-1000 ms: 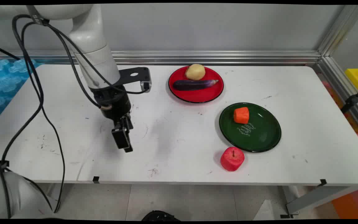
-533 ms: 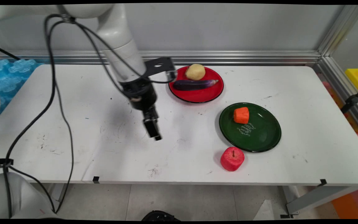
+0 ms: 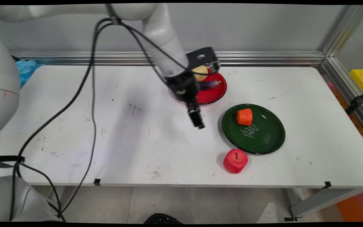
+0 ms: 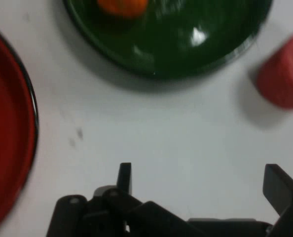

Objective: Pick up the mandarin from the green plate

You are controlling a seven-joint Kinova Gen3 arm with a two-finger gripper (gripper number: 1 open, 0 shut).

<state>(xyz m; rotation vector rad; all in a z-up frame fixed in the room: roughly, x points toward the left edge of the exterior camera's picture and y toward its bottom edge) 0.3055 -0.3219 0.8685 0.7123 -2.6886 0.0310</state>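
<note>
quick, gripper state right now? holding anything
Gripper: open, holding nothing, above bare table between the red plate and green plate.

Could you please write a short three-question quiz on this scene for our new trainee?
1. True or false: the gripper holds the apple.
2. What lies on the green plate? A potato, B carrot piece, C eggplant.
3. Fill in: the eggplant lies on the ___ plate.

Key: 1 false: the gripper is open and empty above bare table, and the apple sits on the table beside the green plate. 2 B, the carrot piece. 3 red.
</note>
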